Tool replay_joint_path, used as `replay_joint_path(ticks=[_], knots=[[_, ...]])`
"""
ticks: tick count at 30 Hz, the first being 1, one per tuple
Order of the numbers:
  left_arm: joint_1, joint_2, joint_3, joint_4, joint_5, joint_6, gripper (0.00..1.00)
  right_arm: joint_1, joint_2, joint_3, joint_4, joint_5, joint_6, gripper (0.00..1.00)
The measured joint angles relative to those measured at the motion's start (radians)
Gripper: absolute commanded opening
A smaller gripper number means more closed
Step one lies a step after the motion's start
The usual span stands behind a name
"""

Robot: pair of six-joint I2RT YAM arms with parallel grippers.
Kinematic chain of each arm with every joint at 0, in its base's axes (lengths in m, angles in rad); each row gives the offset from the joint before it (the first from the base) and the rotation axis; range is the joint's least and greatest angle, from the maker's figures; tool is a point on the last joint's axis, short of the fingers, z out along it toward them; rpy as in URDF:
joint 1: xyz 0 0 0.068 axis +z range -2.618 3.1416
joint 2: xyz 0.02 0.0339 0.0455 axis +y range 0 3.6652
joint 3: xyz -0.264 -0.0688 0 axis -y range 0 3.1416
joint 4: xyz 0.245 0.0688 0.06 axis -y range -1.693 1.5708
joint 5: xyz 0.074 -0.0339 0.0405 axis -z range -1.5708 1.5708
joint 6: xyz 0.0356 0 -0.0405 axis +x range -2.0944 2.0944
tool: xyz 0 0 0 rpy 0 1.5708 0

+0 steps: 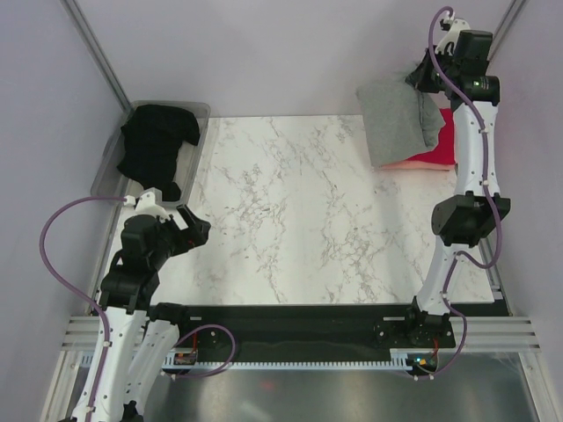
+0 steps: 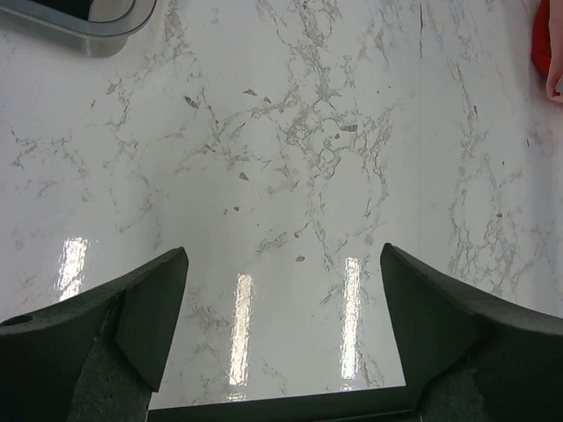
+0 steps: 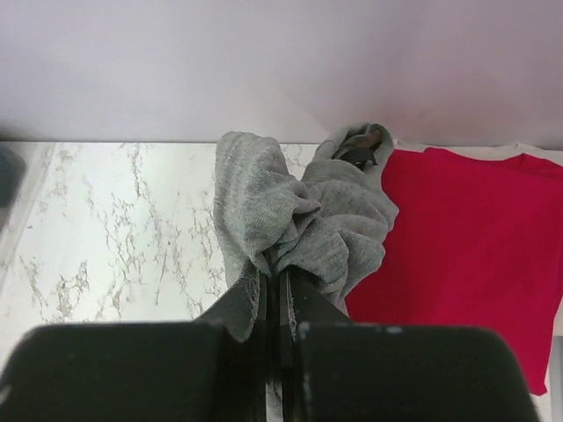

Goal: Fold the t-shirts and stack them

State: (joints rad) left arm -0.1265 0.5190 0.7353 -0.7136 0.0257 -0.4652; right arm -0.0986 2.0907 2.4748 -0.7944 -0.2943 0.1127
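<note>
A heather-grey t-shirt point(image 1: 398, 119) hangs bunched at the back right, its lower part lying over a folded red t-shirt point(image 1: 438, 151) with a salmon-pink edge beneath. My right gripper point(image 3: 278, 268) is shut on a pinch of the grey cloth point(image 3: 299, 215), high above the red tee point(image 3: 466, 237). A black t-shirt point(image 1: 157, 145) lies crumpled in the clear bin at the back left. My left gripper point(image 2: 283, 290) stands open over bare marble near the table's left front, with nothing between its fingers.
The clear plastic bin point(image 1: 113, 158) sits at the table's back left corner; its rim point(image 2: 97, 35) shows in the left wrist view. White marble table point(image 1: 299, 220) spans the middle. Walls close in at the back and sides.
</note>
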Motion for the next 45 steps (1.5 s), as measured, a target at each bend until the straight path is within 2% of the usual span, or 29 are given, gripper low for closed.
replay_joint_path(ticks=[15, 30, 37, 39, 40, 41, 42, 43, 45], knots=[[0.0, 0.007, 0.0, -0.003, 0.0, -0.001, 0.96, -0.069, 0.011, 0.0, 0.093, -0.092, 0.054, 0.0], [0.0, 0.064, 0.0, -0.014, 0.0, -0.01, 0.96, -0.167, 0.233, 0.038, 0.219, -0.134, 0.083, 0.0], [0.0, 0.1, 0.0, -0.019, -0.023, -0.016, 0.96, -0.208, 0.33, 0.037, 0.358, -0.057, 0.091, 0.01], [0.0, 0.108, 0.001, -0.021, -0.026, -0.017, 0.96, -0.218, 0.374, 0.037, 0.424, -0.024, 0.108, 0.09], [0.0, 0.111, 0.002, -0.023, -0.026, -0.017, 0.96, -0.222, 0.394, 0.037, 0.454, -0.012, 0.118, 0.21], [0.0, 0.116, 0.002, -0.023, -0.026, -0.017, 0.96, -0.227, 0.419, 0.034, 0.492, 0.007, 0.138, 0.52], [0.0, 0.119, 0.002, -0.025, -0.026, -0.017, 0.96, -0.231, 0.444, 0.029, 0.523, 0.029, 0.158, 0.71], [0.0, 0.121, 0.002, -0.026, -0.027, -0.017, 0.96, -0.235, 0.467, 0.022, 0.555, 0.054, 0.17, 0.8], [0.0, 0.123, 0.002, -0.029, -0.027, -0.018, 0.96, -0.239, 0.508, 0.013, 0.597, 0.113, 0.184, 0.84]])
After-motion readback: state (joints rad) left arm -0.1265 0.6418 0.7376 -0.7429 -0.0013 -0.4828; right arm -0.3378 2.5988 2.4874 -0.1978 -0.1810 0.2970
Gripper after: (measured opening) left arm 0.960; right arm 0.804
